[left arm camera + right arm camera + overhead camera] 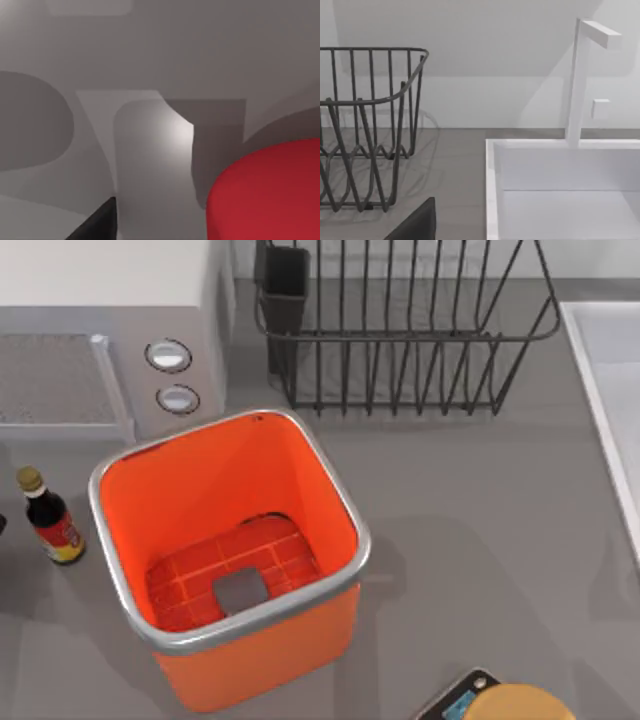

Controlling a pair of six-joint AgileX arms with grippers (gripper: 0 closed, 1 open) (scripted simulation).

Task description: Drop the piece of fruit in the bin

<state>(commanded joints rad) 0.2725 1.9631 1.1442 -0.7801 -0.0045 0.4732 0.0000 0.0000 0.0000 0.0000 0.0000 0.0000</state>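
Observation:
The bin point(330, 495) is a large square orange one with a silver rim. It stands left of the table's middle in the top view, and inside it I see a brick-patterned floor with a grey square. In the left wrist view a smooth red rounded surface, the piece of fruit point(265, 195), lies close to the camera on the grey table. One dark fingertip point(97, 225) of my left gripper shows beside the fruit, apart from it. In the right wrist view another dark fingertip point(417, 225), of my right gripper, points toward the wire rack and the sink.
A black wire rack point(400, 330) stands at the back, with a microwave point(110, 350) at the back left. A white sink point(610, 390) lies along the right edge. A dark sauce bottle point(50, 520) is left of the bin. A tan-orange round thing point(520, 705) sits on a flat device at the front right.

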